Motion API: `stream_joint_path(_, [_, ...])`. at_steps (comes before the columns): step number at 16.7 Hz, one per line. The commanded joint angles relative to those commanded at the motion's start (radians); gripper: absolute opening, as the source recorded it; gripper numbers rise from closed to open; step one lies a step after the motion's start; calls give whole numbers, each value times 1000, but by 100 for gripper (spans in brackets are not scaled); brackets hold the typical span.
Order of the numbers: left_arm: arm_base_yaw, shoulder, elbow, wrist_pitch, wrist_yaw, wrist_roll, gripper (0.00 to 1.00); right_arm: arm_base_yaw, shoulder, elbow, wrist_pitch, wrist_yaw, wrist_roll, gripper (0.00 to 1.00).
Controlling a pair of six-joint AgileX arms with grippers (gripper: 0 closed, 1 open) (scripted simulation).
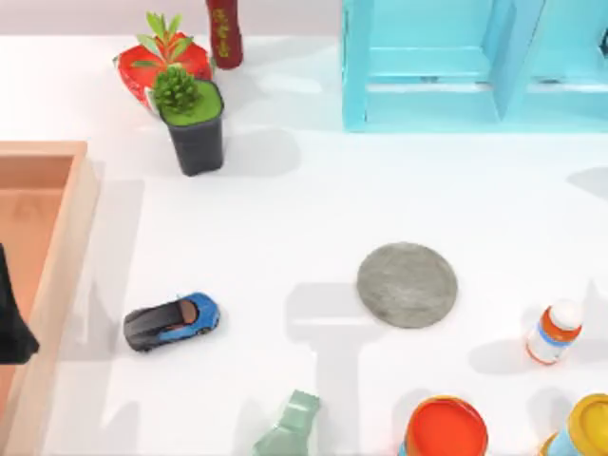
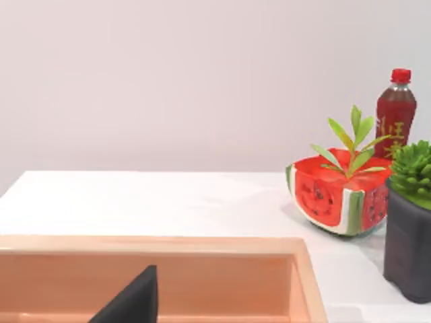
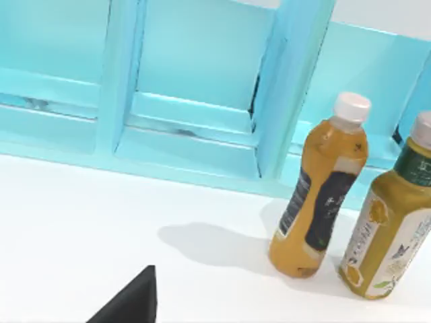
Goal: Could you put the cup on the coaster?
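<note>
Progress: nothing looks done yet. The coaster [image 1: 408, 284] lies bare on the white table [image 1: 285, 218], right of centre, with nothing standing on it. The whole job, as I judge it, is left: find the cup, grasp it, carry it over and set it down on the disc.

Cup: I cannot place it from these views; no olive-green cup can be made out on the table.

Left hand: a dark tip of my left hand [image 1: 13, 323] sits at the left edge of the top view, over the wooden tray [image 1: 59, 247]. The left wrist view looks across the tray's inside toward the watermelon slice [image 2: 337, 195] and the black plant pot [image 2: 408, 252]. I cannot tell how far open it is; it seems to hold nothing.

Right hand: a dark tip of my right hand [image 3: 131, 303] shows in the right wrist view, which faces the turquoise shelf [image 3: 202, 101] and two bottles [image 3: 320, 188]. Again I cannot tell its opening.

Near the coaster: the toy car [image 1: 171, 321] lies well apart to its left.
</note>
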Motion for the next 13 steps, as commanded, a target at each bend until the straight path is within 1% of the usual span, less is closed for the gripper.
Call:
stream_joint_path(2, [0,0,0,0,0,0,100,-32,115,91,-80,4,-131,100])
stream_joint_path(5, [0,0,0,0,0,0,100,-88,322,258,-225,7,-369,100])
stream_joint_path(13, [0,0,0,0,0,0,100,-257,950,773,-673,8,-1094,100])
